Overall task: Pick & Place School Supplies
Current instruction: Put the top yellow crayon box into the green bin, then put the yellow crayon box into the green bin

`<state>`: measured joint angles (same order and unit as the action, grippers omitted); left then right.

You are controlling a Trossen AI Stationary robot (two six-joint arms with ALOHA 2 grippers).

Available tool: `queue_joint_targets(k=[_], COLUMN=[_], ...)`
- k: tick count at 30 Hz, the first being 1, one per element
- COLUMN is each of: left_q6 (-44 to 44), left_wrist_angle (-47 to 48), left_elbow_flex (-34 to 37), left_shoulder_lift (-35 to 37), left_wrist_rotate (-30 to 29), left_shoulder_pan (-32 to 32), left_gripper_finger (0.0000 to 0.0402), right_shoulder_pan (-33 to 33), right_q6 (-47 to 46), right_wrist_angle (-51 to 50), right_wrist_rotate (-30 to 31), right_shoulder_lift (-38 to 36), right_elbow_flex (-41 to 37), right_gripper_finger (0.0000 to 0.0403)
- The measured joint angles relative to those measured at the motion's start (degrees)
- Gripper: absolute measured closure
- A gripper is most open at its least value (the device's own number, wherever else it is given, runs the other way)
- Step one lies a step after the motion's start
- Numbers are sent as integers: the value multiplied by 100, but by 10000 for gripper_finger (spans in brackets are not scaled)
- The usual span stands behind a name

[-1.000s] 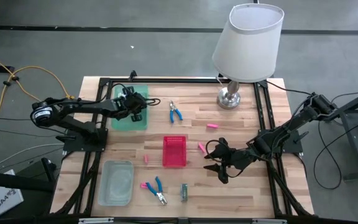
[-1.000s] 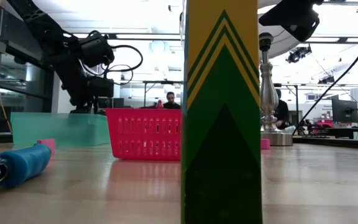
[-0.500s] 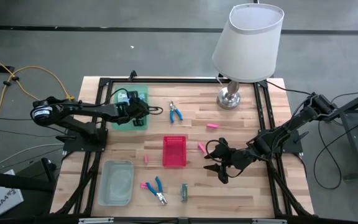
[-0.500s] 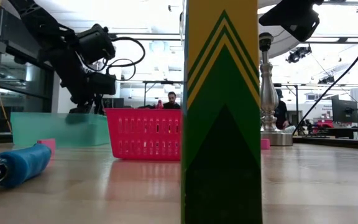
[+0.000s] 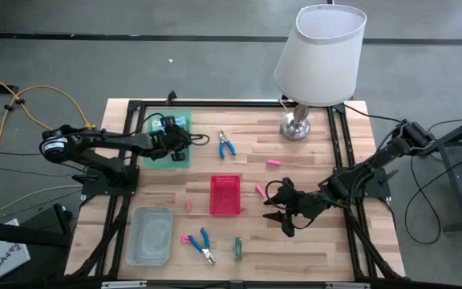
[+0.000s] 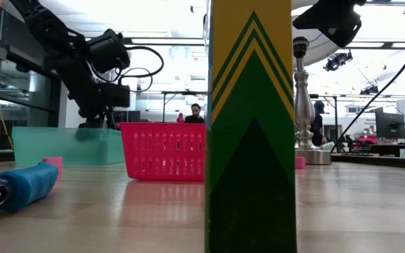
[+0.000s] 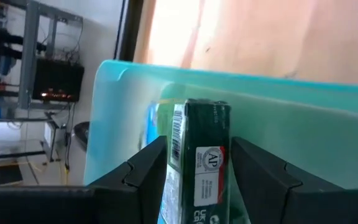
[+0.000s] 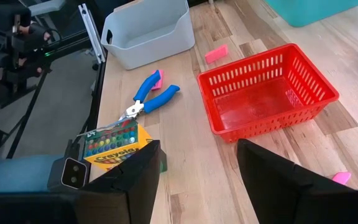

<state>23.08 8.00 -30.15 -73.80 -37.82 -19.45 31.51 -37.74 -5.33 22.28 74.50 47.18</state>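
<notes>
My left gripper (image 7: 197, 149) hangs over the flat green tray (image 5: 156, 152) at the table's far left, shut on a dark green cardboard box (image 7: 199, 134). In the high view this gripper (image 5: 180, 138) is above the tray's right half. Something blue (image 7: 151, 119) lies in the tray behind the box. A second green-and-yellow box (image 5: 237, 247) stands near the front edge. My right gripper (image 5: 282, 213) hovers open to the right of the red basket (image 5: 224, 195), nothing between its fingers (image 8: 135, 174). My left gripper pinches the box between its two fingers, one on each side (image 7: 174, 163) of the narrow barcode face. The fingers slant down from the table's left. The box end sticks out past the fingertips over the tray; whether it touches the tray I cannot tell.
Pink eraser blocks (image 5: 273, 162) (image 5: 259, 190) (image 5: 188, 205) lie around the basket. A blue-handled tool (image 5: 226, 144) lies far of it, another near the front. A clear bin (image 5: 150, 235) sits front left, a lamp (image 5: 298, 127) far right.
My left gripper has swung a little toward the table's near edge above the green tray, keeping the box between its fingers, and is still moving.
</notes>
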Motion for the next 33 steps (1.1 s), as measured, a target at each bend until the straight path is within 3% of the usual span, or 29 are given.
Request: queue_joint_targets(k=[10,20,28,33], left_q6=[-97,140,176,55], left_wrist_angle=[50,53,52,-26], left_elbow_flex=[0,-20,-24,-24], left_shoulder_lift=[2,147,855,1546], left_wrist_rotate=[-232,-1417,-1841,-1943], left_shoulder_pan=[457,659,828,1455], left_gripper_finger=[232,232,232,232], right_shoulder_pan=[0,0,0,0], right_q6=[0,0,0,0], right_wrist_angle=[1,1,3,3], right_wrist_rotate=[-2,-35,-39,-39], right_shoulder_lift=[0,0,0,0], right_elbow_flex=[0,0,2,2], right_gripper_finger=[199,199,199,199])
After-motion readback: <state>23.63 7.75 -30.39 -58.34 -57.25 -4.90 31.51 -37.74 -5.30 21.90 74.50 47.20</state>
